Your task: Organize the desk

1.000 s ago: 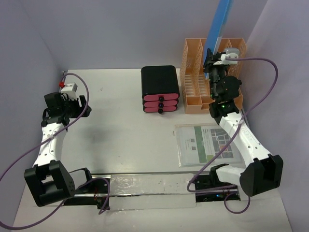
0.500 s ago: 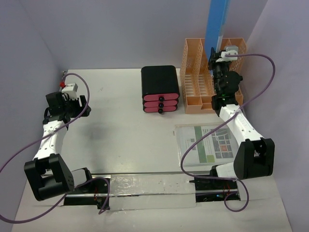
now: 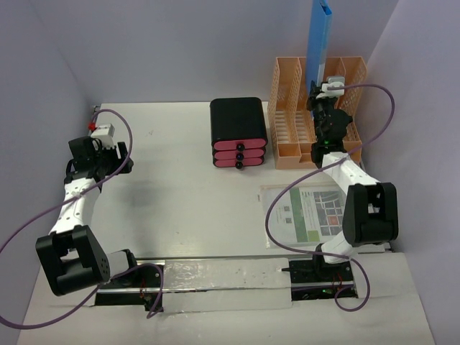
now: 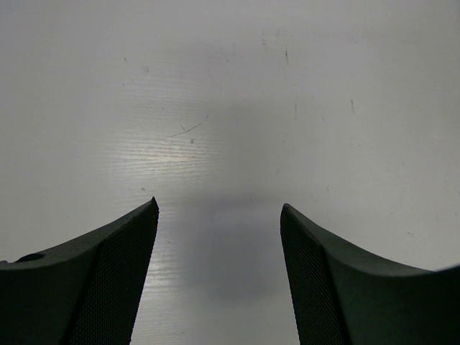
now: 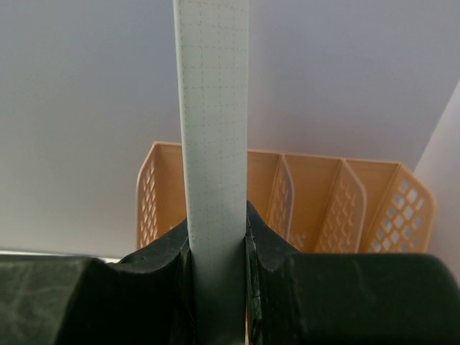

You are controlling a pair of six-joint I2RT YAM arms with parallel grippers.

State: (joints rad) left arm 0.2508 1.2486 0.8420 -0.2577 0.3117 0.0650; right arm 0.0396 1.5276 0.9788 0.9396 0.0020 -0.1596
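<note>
The white table (image 3: 187, 208) fills the floor of the grey-walled booth, with a metal rail (image 3: 215, 277) along its near edge between the two arm bases. At the far right corner stands an orange slotted file rack (image 3: 287, 108), and just to its left a black drawer box (image 3: 237, 118) with three pink drawer fronts, each with a dark knob. In front of the rack a printed sheet (image 3: 295, 215) lies flat, carrying green blocks and a coloured grid; its print is too small to read. The right arm rises from its base, bends at a raised elbow over the sheet and reaches to the rack, where the right claw (image 5: 215, 237) pinches a blue folder (image 3: 318, 43) by its lower end. The folder stands upright above the rack's middle slots, and the edge seen from the wrist is pale with a faint squared pattern. Whether its foot sits inside a slot cannot be told. The left arm stretches along the left side, with the left claw (image 4: 219, 212) spread wide over bare table, nothing between its fingers.
</note>
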